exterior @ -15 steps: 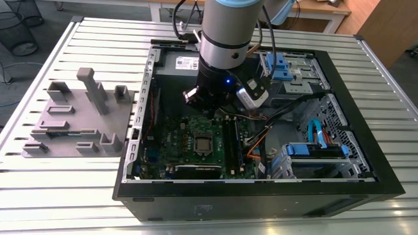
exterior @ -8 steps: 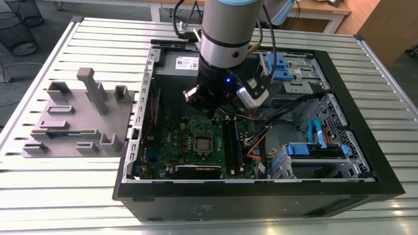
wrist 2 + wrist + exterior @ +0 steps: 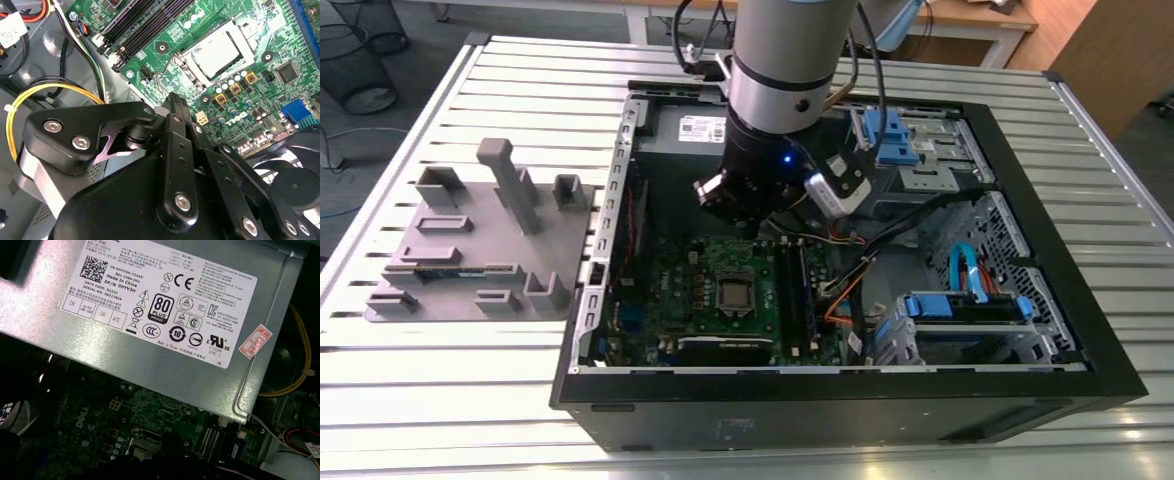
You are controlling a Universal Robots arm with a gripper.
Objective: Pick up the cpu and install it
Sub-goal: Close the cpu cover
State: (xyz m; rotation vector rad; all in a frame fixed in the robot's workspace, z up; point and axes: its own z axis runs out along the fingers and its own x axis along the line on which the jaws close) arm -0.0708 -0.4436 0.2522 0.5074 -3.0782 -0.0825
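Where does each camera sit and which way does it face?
Exterior view: off the arm, above, looking down on the open computer case; the arm shows.
Second wrist view: on the arm, looking past the gripper at the motherboard and cpu.
First wrist view: on the arm, facing the power supply.
All share the motherboard.

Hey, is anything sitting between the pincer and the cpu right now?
Nothing visible does. In the second wrist view the cpu lies uncovered in its socket, with open motherboard between it and the pincer.
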